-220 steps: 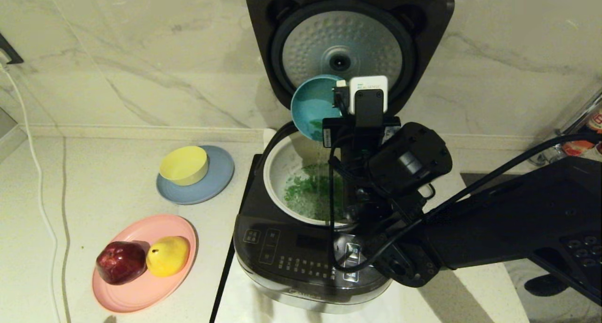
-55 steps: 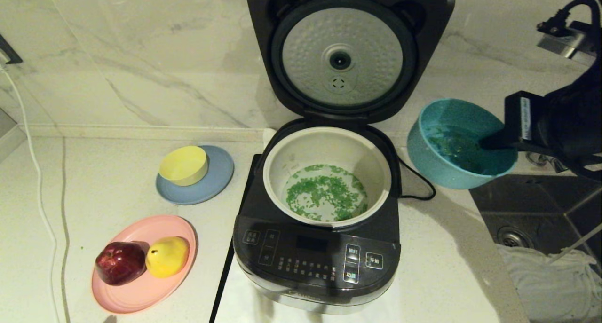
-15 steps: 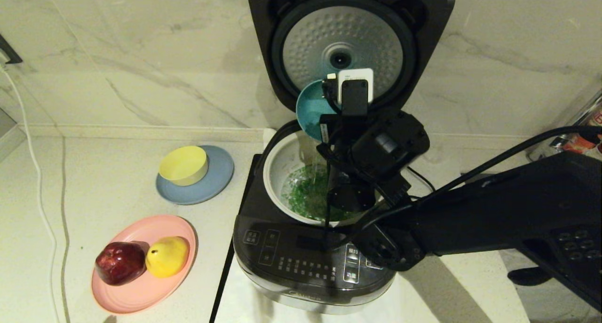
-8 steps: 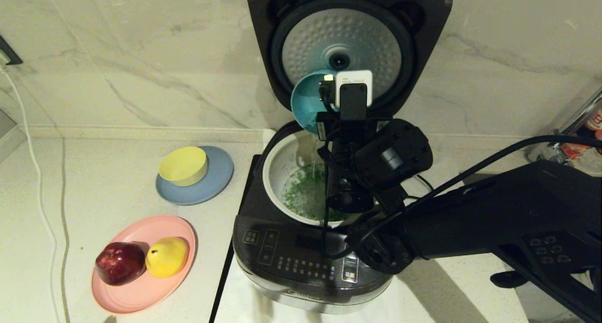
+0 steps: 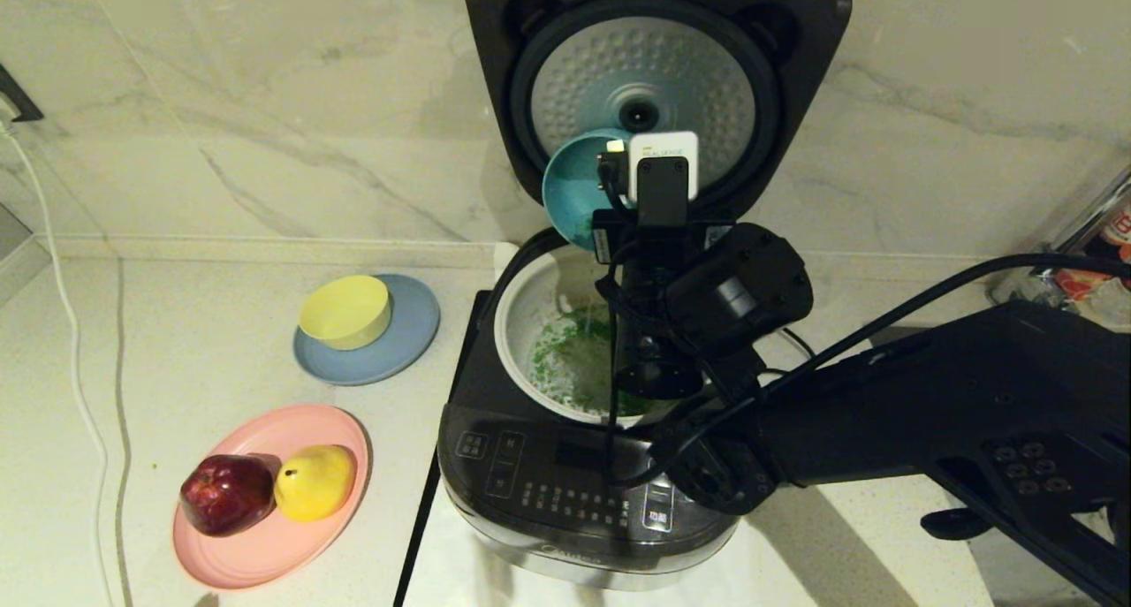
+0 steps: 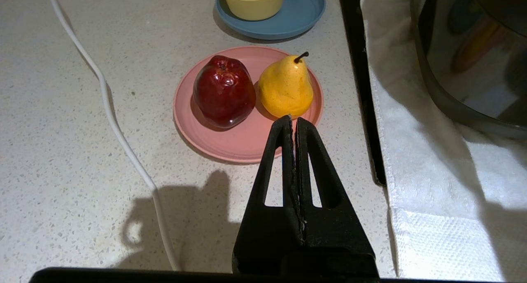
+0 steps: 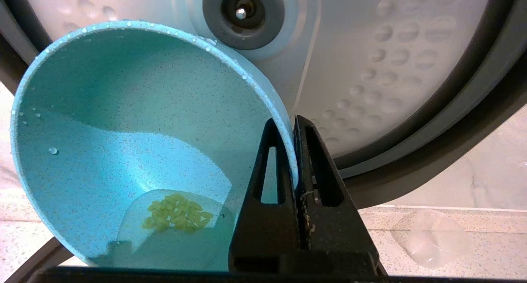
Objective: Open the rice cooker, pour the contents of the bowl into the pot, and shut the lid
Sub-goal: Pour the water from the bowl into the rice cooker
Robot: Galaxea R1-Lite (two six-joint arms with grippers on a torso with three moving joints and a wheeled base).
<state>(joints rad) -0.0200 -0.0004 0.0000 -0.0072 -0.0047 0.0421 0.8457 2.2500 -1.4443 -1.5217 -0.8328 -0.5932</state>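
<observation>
The black rice cooker stands with its lid raised, the dimpled silver plate facing me. My right gripper is shut on the rim of the teal bowl, one finger inside and one outside. The bowl is tipped steeply above the back of the cream pot. A small clump of green bits sits in water at the bowl's low edge. More green bits lie in water in the pot. My left gripper is shut and empty over the counter.
A yellow bowl sits on a blue-grey plate left of the cooker. A pink plate holds a red apple and a yellow pear. A white cord runs along the left. A white towel lies under the cooker.
The bowl, held out to the right earlier, now tilts over the pot. Over the last second it shifted slightly left, and water with green bits ran into the pot.
</observation>
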